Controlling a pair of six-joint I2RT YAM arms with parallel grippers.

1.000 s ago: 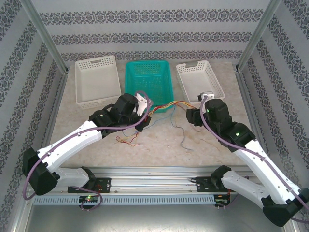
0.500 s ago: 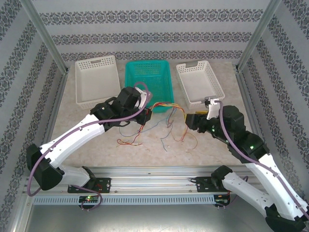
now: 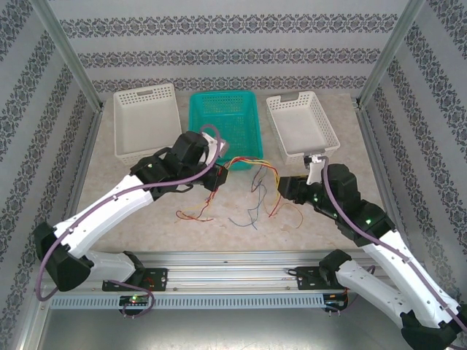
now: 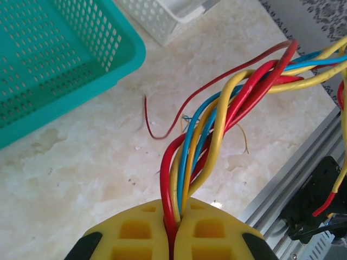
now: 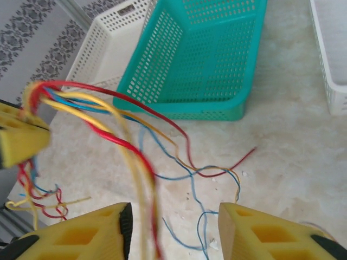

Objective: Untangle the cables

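- Leftmost, a white basket (image 3: 146, 120) sits at the far left of the table (image 3: 131, 219), close to the left wall. The bare tabletop near of it is crossed by the left arm.
- The left gripper (image 3: 221, 173) hangs just near of the teal basket (image 3: 222, 124), by its near left corner. In the left wrist view its yellow fingers (image 4: 135, 233) are pressed together on the cables (image 4: 219, 124), with the strands squeezed into the seam between them.
- The teal basket stands at the far side between the two white ones, its near rim just beside the bundle.
- The cables are thin red, yellow and blue strands. They leave the left gripper wound round each other in a loose rope, then fan out toward the right. Their loose ends trail on the table between the arms, and a small red and yellow curl (image 3: 193, 214) lies near the left arm.
- The right gripper (image 5: 173, 227) has its fingers apart. Blurred yellow and red strands drop through the gap close to one finger; contact cannot be told.
- The right white basket (image 3: 300, 124) lies far right, just beyond that gripper.
- Open tabletop runs from the loose ends to the aluminium rail (image 3: 233, 259) at the near edge.
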